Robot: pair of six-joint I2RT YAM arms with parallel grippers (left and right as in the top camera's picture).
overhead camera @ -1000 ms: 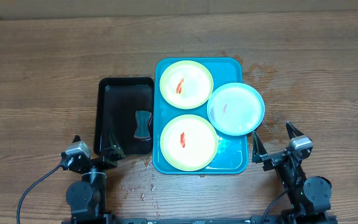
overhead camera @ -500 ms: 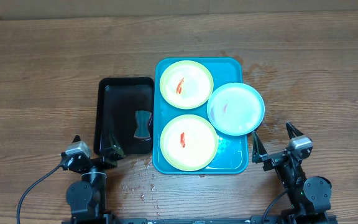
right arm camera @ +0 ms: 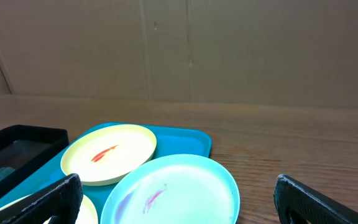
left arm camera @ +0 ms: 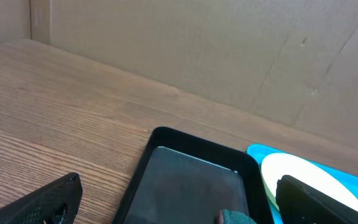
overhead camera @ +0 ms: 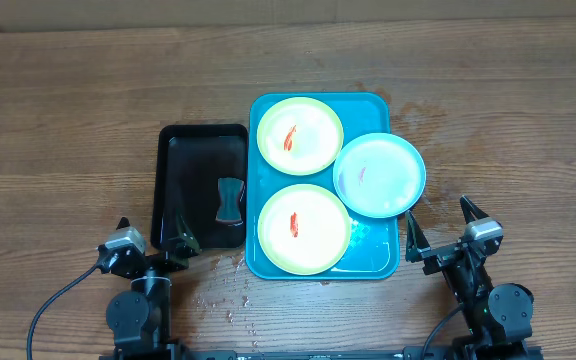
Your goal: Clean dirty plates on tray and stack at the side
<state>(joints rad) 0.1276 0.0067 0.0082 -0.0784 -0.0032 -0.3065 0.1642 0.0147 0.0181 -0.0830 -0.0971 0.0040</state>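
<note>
- Left claw and right claw both have their jaws wide apart and carry nothing. They are parked at the near edge of the desk, so every grasp is yet to be made.
- All three dirty plates are on the teal tray.
- The pale blue plate overhangs the tray's right rim. A sideways nudge from the right claw could tip it or slide it onto the desk.
- The blue plate meets or slightly overlaps both the far yellow-green plate and the near yellow-green plate. Lifting one out of order could drag its neighbour along.
- The plate rims look thin and shallow, so a pinch set too far out would likely slip and drop the plate.
- The red smears sit mid-plate. Wiping a plate that isn't held down would likely just shove it around the tray.
- A small dark item lies in the black tray. It is probably a sponge, but the view is too coarse to be sure. A low approach from the left claw could catch that tray's rim and shift the tray.
- There are droplets on the desk by the teal tray's near edge and speckles in its near-right corner. These may be wet, which would mean less grip.
</note>
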